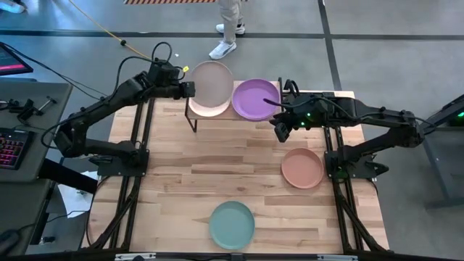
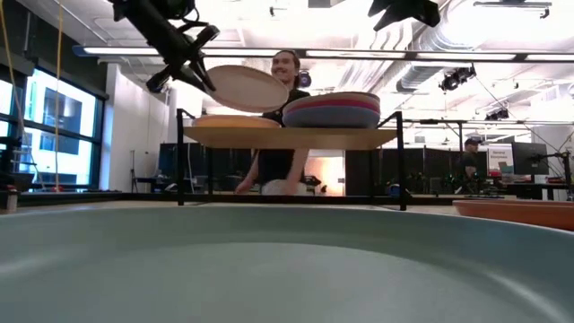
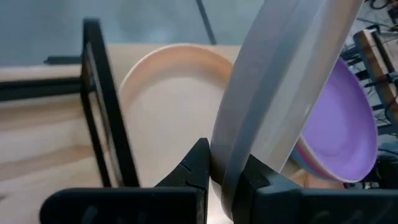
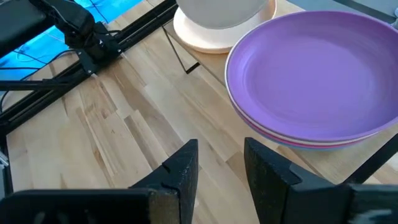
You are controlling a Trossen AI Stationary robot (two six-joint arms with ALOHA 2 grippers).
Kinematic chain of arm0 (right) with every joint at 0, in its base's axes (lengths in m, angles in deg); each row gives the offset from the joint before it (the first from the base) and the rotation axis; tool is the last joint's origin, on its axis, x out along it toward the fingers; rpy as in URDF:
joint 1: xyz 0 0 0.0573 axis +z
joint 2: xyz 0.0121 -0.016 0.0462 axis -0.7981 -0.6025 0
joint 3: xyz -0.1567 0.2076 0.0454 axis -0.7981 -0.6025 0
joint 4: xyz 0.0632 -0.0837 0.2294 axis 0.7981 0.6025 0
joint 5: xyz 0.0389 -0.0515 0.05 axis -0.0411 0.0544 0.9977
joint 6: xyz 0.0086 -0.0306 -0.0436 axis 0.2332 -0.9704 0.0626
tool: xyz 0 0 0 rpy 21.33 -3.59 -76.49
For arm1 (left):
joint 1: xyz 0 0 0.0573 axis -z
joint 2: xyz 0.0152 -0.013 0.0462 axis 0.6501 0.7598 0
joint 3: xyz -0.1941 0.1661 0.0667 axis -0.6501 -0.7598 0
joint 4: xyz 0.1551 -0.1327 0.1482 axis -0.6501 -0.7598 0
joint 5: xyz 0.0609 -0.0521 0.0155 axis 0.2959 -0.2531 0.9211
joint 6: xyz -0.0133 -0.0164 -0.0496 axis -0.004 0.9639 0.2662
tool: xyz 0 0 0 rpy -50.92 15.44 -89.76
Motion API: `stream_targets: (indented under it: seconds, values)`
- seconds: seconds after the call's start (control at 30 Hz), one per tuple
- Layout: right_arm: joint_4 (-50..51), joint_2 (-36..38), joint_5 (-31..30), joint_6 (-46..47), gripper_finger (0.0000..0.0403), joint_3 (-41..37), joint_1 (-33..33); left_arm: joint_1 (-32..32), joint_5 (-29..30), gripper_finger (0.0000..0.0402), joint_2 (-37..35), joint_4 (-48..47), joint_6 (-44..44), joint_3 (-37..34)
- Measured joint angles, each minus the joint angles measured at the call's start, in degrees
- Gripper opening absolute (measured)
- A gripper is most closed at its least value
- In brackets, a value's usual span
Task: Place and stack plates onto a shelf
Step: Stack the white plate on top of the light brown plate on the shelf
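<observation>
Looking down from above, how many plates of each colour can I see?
beige plate, held in the air: 1
cream plate: 1
purple plate: 1
salmon plate: 1
teal plate: 1
Total: 5, plus some hidden beneath the purple one.

Shelf (image 1: 233, 109), light wood w/ thin black legs, is standing at far edge of the tabletop. On its right half a stack of plates is sitting, purple plate (image 1: 256, 98) on top, pink and blue rims showing under it in low view. On left half a cream plate (image 4: 214, 38) is lying flat. Beige plate (image 1: 211, 84) is hanging tilted above it, rim pinched by left tool (image 3: 224, 177). Salmon plate (image 1: 302, 167) is lying near right edge, teal plate (image 1: 232, 225) near front edge, well apart.
</observation>
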Motion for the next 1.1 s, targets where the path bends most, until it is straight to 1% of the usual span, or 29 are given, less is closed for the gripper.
stream_targets:
  seconds: [0.13, 0.37, 0.53, 0.7, 1.1]
  values:
    - [-0.01, 0.00, 0.00, -0.20, 0.0110, 0.00, 0.02, -0.92, -0.51, 0.0017, -0.01, -3.62, 0.00, 0.00]
    - [-0.02, 0.00, -0.01, -0.20, 0.0110, 0.00, 0.02, -0.84, -1.90, 0.0021, 0.05, -3.82, 0.85, 0.01]
    - [-0.02, -0.02, 0.00, 0.00, 0.0110, -0.02, 0.02, -0.29, -1.87, 0.0027, 1.77, -5.13, 0.91, 0.07]
    - [-0.02, -0.02, 0.00, 0.44, 0.0110, -0.02, 0.02, -0.33, -2.94, 0.0028, 4.04, -4.30, 1.51, 0.07]
    - [-0.02, -0.02, 0.00, 0.46, 0.0110, -0.04, 0.02, -0.47, -3.35, 0.0032, 4.62, -3.14, 1.46, 0.13]
